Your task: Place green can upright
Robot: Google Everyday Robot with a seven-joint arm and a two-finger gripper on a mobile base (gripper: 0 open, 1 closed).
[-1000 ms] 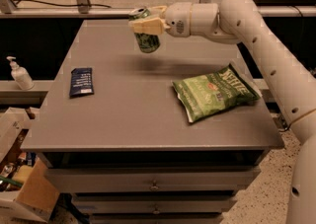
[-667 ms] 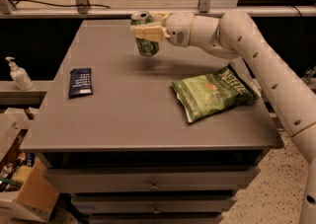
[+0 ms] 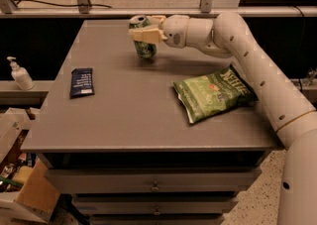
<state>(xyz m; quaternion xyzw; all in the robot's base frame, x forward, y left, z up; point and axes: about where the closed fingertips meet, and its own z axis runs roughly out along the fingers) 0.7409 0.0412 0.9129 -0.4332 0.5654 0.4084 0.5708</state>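
Observation:
The green can (image 3: 144, 44) stands nearly upright at the far middle of the grey table (image 3: 124, 105), its silver top tilted slightly toward the left. Its base looks down on or just above the table top. My gripper (image 3: 142, 29) reaches in from the right and is shut on the can's upper part, with the cream fingers (image 3: 146, 34) on either side of it. The fingers hide the can's upper body.
A green chip bag (image 3: 212, 92) lies flat at the right of the table. A dark blue packet (image 3: 81, 81) lies at the left. A soap pump bottle (image 3: 20, 74) stands on a ledge off the table's left side. Drawers sit below the table front.
The gripper has carried the can lower and turned it from tilted toward upright, bringing its base down to the table surface.

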